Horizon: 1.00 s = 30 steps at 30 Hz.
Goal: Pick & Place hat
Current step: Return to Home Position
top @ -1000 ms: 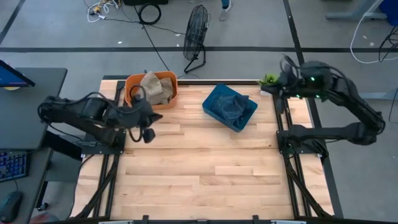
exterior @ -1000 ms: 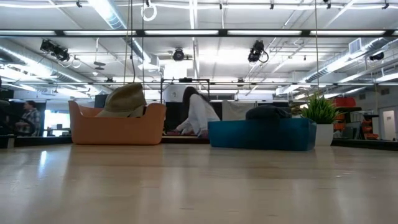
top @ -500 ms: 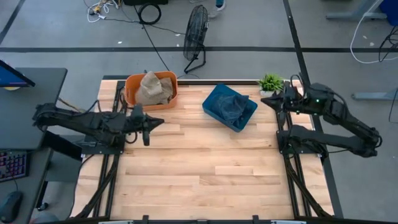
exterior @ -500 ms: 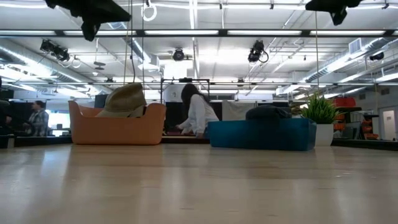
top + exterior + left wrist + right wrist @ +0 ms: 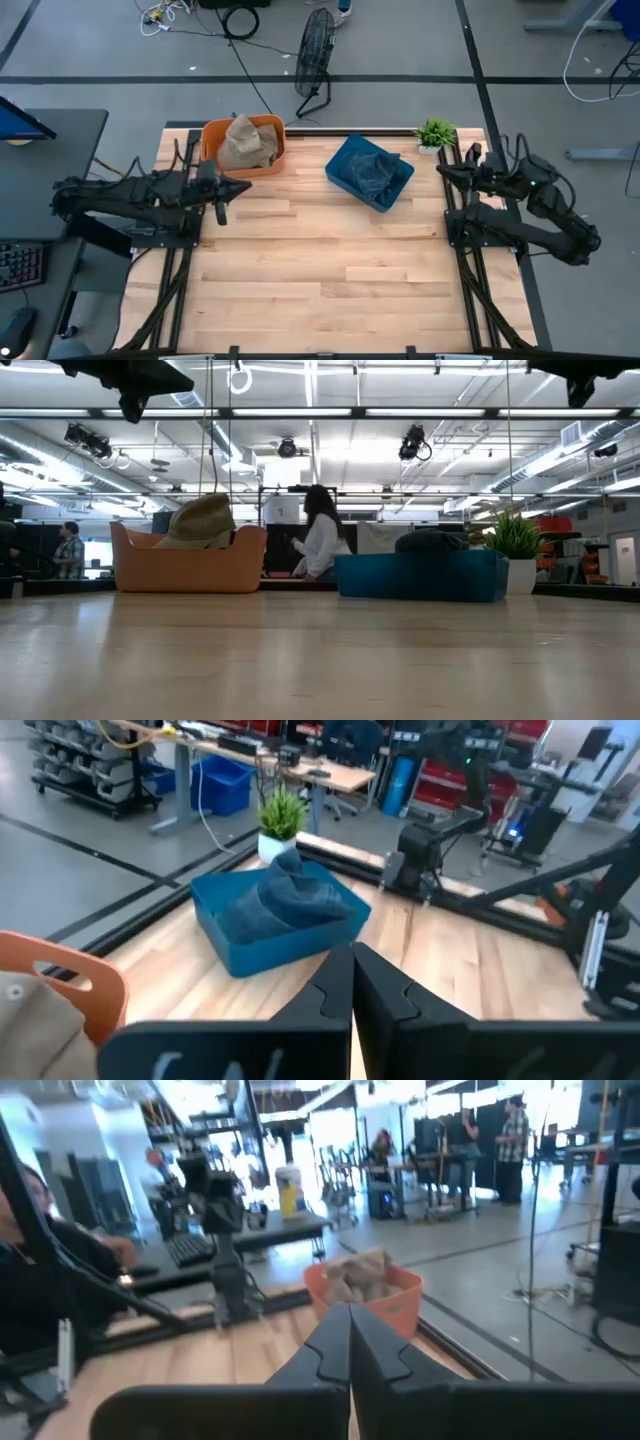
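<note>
A tan hat (image 5: pixel 244 142) lies crumpled in an orange basket (image 5: pixel 211 135) at the table's far left; the low view shows it above the basket rim (image 5: pixel 203 518). A dark blue hat (image 5: pixel 371 170) rests in a blue bin (image 5: pixel 345 160) at the far middle, also in the left wrist view (image 5: pixel 285 900). My left gripper (image 5: pixel 233 189) is shut, hovering near the table's left edge just in front of the orange basket. My right gripper (image 5: pixel 442 172) is shut at the table's right edge, near the plant. Neither touches anything.
A small potted plant (image 5: pixel 434 131) stands at the far right corner. A floor fan (image 5: pixel 314 50) stands beyond the far edge. People stand and sit in the room behind the table (image 5: pixel 320 545). Bare wood (image 5: pixel 330 270) stretches across the table's middle and near side.
The left arm has drawn back toward the table's left edge, its gripper sliding left in front of the orange basket. The right arm has folded down and pulled back, its gripper moving from beside the plant toward the table's right edge. Both hats stayed in their containers.
</note>
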Tool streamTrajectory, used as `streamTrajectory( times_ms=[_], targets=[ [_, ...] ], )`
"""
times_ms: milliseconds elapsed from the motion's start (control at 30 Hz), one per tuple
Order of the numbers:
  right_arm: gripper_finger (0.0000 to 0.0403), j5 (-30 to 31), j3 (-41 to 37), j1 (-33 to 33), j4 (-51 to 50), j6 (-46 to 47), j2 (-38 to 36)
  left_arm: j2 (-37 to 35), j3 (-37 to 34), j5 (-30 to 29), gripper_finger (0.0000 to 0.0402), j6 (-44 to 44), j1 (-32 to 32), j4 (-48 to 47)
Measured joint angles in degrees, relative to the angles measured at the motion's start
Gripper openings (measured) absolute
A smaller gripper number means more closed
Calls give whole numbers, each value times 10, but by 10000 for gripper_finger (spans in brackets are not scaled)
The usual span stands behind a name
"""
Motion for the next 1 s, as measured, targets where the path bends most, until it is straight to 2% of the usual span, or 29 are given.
streamTrajectory(
  times_ms=[200, 667, 833, 1000],
  targets=[
    [0, -2, -40, 0, 1, 29, -62, 1, 0, 4, 2, 22, 7, -5],
    [0, -1, -63, 0, -1, 26, -61, -103, 0, 0, 2, 49, 7, -63],
    [0, 21, -78, 0, 9, 26, -61, -136, -1, -1, 2, 50, 7, -99],
    [0, 25, -85, 0, 10, 46, -61, -181, -64, -1, 2, 50, 7, -61]
  ],
)
